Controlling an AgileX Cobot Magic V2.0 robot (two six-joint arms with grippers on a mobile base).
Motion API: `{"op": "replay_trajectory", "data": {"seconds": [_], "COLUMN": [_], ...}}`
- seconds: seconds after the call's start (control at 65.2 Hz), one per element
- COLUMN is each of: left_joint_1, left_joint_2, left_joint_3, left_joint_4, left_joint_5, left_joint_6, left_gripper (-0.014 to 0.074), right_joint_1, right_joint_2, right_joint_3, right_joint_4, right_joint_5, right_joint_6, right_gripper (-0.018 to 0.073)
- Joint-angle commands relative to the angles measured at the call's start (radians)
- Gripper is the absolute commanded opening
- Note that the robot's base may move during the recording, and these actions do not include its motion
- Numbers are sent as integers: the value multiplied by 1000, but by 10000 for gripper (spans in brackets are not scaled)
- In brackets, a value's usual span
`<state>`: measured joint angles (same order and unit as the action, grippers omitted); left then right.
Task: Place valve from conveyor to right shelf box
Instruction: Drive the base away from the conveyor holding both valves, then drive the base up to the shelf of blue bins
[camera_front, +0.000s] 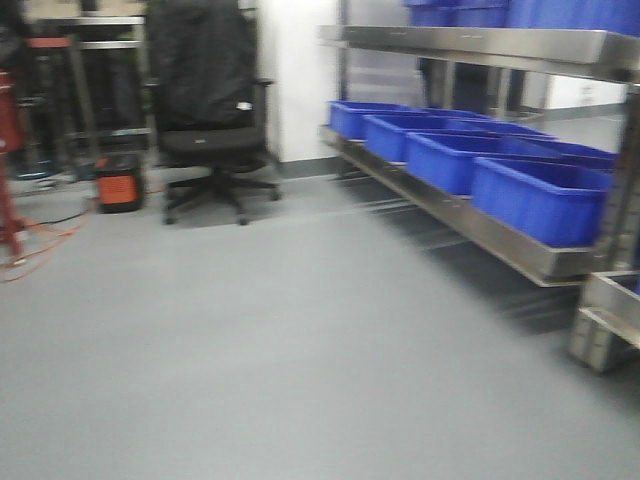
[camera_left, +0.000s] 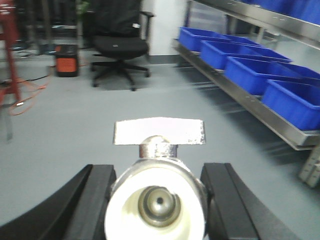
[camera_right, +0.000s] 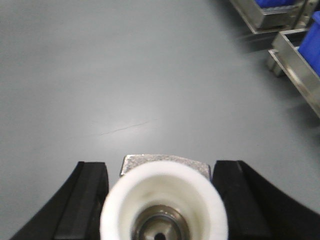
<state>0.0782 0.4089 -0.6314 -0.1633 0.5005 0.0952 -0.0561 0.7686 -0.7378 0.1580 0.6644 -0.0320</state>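
Only the wrist views show the claws. The front view gives the wide scene: a grey floor (camera_front: 250, 350), a black office chair (camera_front: 205, 110) far on the left, an orange device (camera_front: 120, 185) just beside it, and on the right a steel shelf (camera_front: 470, 215) with a row of blue boxes (camera_front: 540, 195) on its lower level. The left wrist view shows the same chair, device and boxes more from above. The right wrist view looks down on the floor, where a thin crack (camera_right: 125, 129) runs, and catches only a corner of the shelf at the far right.

The front view is blurred, and what lies inside the boxes cannot be seen. Both valves are cut off by the bottom edge of their pictures, and each one hides the inner faces of the fingers around it.

The left gripper (camera_left: 159, 177) is closed around a valve (camera_left: 155, 210). Its black fingers (camera_left: 97, 200) stand against the metal body on both sides, open only as wide as this body. The white-ringed opening faces the camera, and the flat pale handle (camera_left: 159, 131) lies across the top. The right gripper (camera_right: 161, 172) grips a second valve (camera_right: 165, 197) in the same way, above the floor.
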Motion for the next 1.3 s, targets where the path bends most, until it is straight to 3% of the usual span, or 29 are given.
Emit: {"op": "replay_trajectory", "data": {"seconds": [0.0,1.288], "left_joint_1": [-4,-4], "left_joint_2": [-7,-7], "left_joint_3": [-5,-5], "left_joint_4": [-11,-11], "left_joint_5": [-55,-55], "left_joint_6": [-2,-2], "left_gripper": [-111,-111], "right_joint_1": [-2,-2], "right_joint_2": [-12,-12], "right_joint_3": [-10,-10], "right_joint_4": [-5,-5], "right_joint_5": [-68,-68], "right_joint_6": [-4,-4], "right_gripper": [-162,-162]}}
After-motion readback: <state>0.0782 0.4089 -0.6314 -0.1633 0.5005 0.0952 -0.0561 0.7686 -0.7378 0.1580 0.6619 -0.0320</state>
